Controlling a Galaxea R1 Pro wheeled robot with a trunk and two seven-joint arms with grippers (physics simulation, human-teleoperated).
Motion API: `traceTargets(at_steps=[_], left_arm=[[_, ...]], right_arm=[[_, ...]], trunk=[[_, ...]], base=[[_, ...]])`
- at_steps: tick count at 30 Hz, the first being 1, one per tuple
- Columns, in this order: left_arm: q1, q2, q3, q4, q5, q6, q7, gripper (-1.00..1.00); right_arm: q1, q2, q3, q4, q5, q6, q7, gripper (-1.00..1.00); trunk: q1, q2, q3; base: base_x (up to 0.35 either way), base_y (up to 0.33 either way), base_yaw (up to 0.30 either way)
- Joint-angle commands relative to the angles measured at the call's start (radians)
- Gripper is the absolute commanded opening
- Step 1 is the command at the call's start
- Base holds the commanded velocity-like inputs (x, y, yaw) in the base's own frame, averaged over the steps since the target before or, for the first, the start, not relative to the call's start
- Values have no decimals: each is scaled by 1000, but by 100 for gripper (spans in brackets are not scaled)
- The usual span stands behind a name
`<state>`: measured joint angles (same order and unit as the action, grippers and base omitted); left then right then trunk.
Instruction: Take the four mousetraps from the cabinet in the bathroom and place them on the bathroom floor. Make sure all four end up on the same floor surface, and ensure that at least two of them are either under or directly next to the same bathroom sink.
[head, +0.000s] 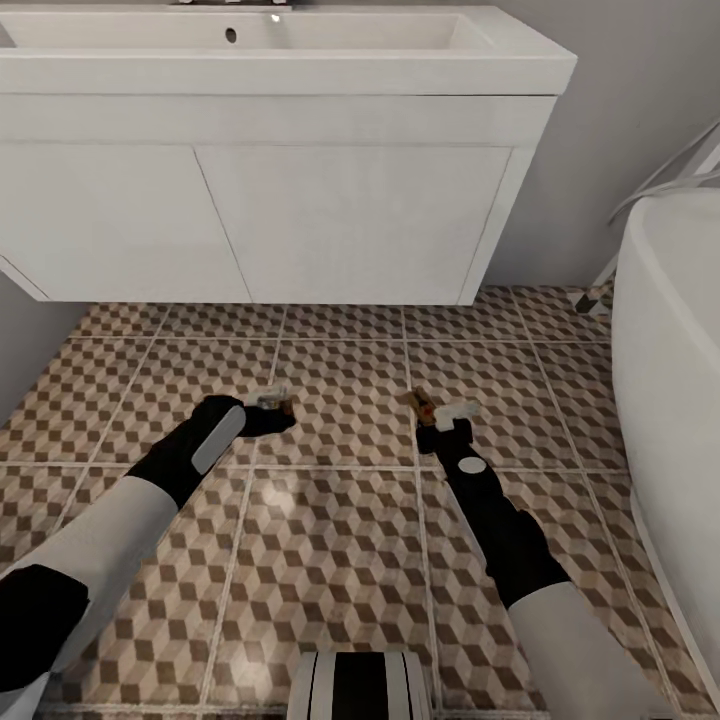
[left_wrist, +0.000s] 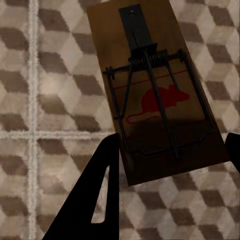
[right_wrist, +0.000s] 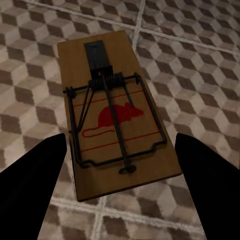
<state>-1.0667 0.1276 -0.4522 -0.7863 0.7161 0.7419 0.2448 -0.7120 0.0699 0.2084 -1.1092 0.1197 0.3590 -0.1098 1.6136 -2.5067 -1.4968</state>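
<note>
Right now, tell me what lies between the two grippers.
Head view: bare cube-patterned floor tiles and a grout line separate left gripper from right gripper; a mousetrap is held in the right one.

Two brown mousetraps (head: 283, 404) (head: 422, 404) are held above the cube-patterned floor (head: 340, 560).

white bathtub (head: 672, 330) at right edge | grey wall (head: 620, 120) behind | chrome pipe (head: 665, 178) above tub
</note>
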Motion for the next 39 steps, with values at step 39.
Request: traceTargets(at_steps=[39], left_arm=[[-130,26,-13,345,-130,-302,-200,-100]], right_arm=[[-250,30,8,249,9,-55,-4,-100]], trunk=[[1,-1,-9]], base=[[0,0,0]])
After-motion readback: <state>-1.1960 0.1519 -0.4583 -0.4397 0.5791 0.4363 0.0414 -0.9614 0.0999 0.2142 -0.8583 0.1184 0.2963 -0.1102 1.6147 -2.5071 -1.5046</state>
